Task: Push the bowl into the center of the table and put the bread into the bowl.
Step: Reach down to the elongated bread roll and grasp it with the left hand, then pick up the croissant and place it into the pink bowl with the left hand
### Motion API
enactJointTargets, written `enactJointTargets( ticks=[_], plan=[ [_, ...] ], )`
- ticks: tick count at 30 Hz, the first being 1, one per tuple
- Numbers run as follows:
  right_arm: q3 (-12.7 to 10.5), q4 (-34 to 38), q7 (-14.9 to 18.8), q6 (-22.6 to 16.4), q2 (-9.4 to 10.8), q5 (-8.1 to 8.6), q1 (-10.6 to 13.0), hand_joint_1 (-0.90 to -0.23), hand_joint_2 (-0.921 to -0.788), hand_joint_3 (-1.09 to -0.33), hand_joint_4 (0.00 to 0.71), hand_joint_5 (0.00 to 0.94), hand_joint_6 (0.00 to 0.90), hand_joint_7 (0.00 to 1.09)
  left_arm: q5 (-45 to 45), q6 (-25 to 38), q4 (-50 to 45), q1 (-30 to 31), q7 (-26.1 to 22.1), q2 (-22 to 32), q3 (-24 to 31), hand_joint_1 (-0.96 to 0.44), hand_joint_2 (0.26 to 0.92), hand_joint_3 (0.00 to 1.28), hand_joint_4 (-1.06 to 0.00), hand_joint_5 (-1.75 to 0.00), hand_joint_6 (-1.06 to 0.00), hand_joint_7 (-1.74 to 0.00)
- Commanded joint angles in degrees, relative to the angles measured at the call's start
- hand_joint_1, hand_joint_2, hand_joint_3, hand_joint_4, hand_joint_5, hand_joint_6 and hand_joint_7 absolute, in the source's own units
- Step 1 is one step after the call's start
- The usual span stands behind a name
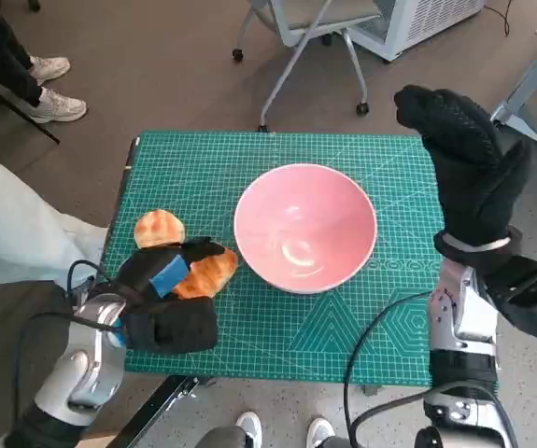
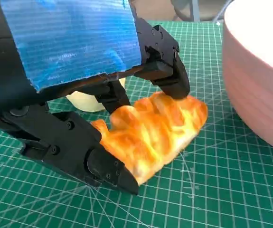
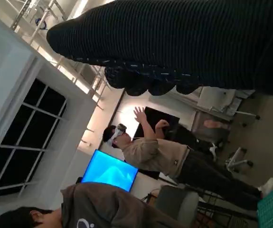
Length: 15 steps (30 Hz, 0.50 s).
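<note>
1. The pink bowl (image 1: 305,227) stood near the middle of the green cutting mat (image 1: 361,336); the bread step was in hand.
2. The left hand (image 1: 170,294) had its fingers (image 2: 167,71) closed around the golden, ridged bread (image 2: 155,133), apparently still resting on the mat.
3. The next move called for lifting the bread over the rim.
4. The right hand (image 1: 464,154) was raised clear, holding nothing.
5. A round bun (image 1: 159,228) lay beside the bread.

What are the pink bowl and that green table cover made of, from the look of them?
The bowl looks like glazed ceramic or hard plastic: smooth pink surface with a soft glare inside. I cannot tell which. The green mat looks like a rubbery cutting mat: matte, flat, printed with a fine white grid.
</note>
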Motion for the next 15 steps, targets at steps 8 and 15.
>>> enactJointTargets(
  ticks=[8, 15],
  plan=[
    [-0.1, 1.0, 0.8, 0.1, 0.4, 1.18, 0.8, -0.656, -0.921, -0.702, 0.23, 0.0, 0.163, 0.42, -0.1, 0.5, -6.1, 3.2, -1.2, 1.5, 6.1, 0.0, 0.9, 0.05, -0.78, -1.14, -0.67, -1.04],
    [0.1, 0.5, 0.8, 0.2, 0.5, 1.43, 1.0, -0.656, -0.921, -0.704, 0.225, 0.0, 0.161, 0.42, -1.8, 1.8, -13.2, 4.5, -2.9, 1.6, 12.2, 0.0, 0.898, 0.04, -0.79, -1.12, -0.69, -1.03]
  ],
)
